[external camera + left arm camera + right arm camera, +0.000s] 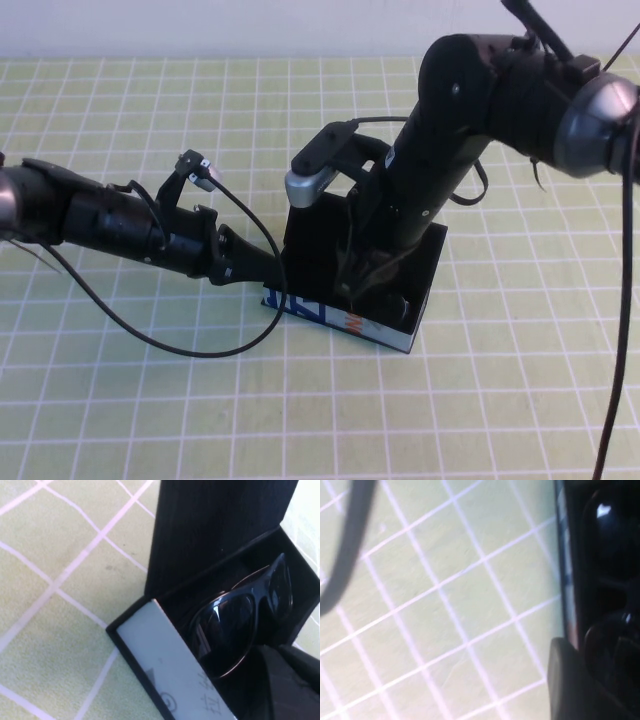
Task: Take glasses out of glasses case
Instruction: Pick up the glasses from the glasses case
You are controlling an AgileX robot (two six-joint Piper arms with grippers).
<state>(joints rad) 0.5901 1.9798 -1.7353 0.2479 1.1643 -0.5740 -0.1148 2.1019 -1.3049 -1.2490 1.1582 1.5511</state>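
The glasses case (330, 318) stands open mid-table, its lid (315, 240) upright and its printed white front facing me. The black glasses (240, 620) lie inside with the dark lenses showing, and a glossy lens also shows in the right wrist view (610, 530). My left gripper (268, 272) is at the case's left end, shut on nothing. My right gripper (368, 288) reaches down into the case over the glasses, and the arm hides its tips.
A green mat with a white grid (150, 400) covers the table. The left arm's black cable (180, 345) loops over the mat in front of the case. The right arm (450, 130) leans over the case from the back right.
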